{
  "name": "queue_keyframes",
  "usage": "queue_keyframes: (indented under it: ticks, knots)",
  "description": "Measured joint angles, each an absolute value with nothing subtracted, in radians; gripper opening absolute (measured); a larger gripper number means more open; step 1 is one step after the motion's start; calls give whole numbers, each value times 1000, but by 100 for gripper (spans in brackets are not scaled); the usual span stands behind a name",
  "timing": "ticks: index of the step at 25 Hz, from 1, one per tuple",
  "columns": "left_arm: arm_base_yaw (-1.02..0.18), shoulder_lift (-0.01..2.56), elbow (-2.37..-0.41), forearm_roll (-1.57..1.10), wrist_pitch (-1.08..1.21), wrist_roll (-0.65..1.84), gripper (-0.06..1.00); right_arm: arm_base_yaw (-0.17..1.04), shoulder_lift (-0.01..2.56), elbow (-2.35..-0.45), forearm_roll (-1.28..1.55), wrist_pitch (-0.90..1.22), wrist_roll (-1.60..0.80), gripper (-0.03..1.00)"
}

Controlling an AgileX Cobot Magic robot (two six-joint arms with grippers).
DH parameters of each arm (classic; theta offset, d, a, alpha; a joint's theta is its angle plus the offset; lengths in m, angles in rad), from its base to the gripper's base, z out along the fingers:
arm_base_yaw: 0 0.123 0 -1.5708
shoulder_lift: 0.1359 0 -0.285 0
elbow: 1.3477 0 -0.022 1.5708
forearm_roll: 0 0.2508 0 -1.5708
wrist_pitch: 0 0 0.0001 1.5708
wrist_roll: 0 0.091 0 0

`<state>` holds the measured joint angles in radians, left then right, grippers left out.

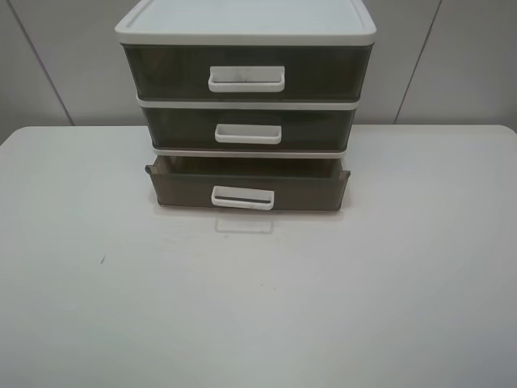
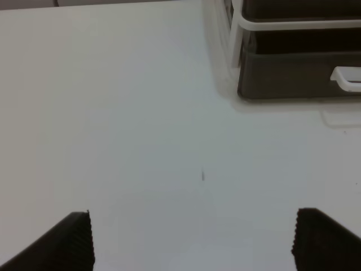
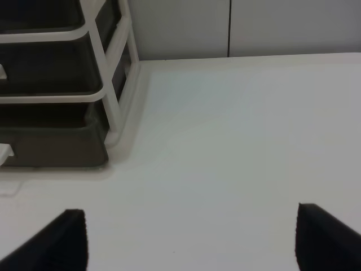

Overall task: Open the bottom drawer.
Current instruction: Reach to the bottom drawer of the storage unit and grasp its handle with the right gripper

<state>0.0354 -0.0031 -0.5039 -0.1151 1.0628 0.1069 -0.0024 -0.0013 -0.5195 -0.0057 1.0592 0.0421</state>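
- White tabletop (image 1: 258,323) fills the foreground, bare apart from a tiny dark speck (image 1: 102,259) on its left side. Neither arm shows in the high view, so I judge both are parked back from the cabinet.
- The left gripper (image 2: 192,243) hangs over the table with its dark ribbed fingertips spread wide and nothing between them. It faces the cabinet's left front corner, well apart from it.
- The right gripper (image 3: 189,240) is spread just as wide and is equally empty. It looks toward the cabinet's right side and touches nothing.
- The bottom drawer (image 1: 246,184) sits lowest in the stack. Its smoky-brown front juts forward of the two above, and a strip of its inside shows, so it reads as partly open.
- Its white loop handle (image 1: 242,198) is centred on the front with nothing on it. A finger hooked there should pull the drawer straight rather than skewed.
- The middle drawer (image 1: 249,129) and the top drawer (image 1: 246,71) lie flush in the white frame (image 1: 242,20), apparently shut.
- Pale grey wall panels (image 1: 468,65) close the scene behind.
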Motion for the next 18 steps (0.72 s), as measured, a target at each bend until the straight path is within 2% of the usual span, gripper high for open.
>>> queue_keyframes:
  ticks: [18]
  knots:
    - [35, -3, -504, -115, 1063, 107, 72, -4, -1, -520, -7, 1059, 42, 63]
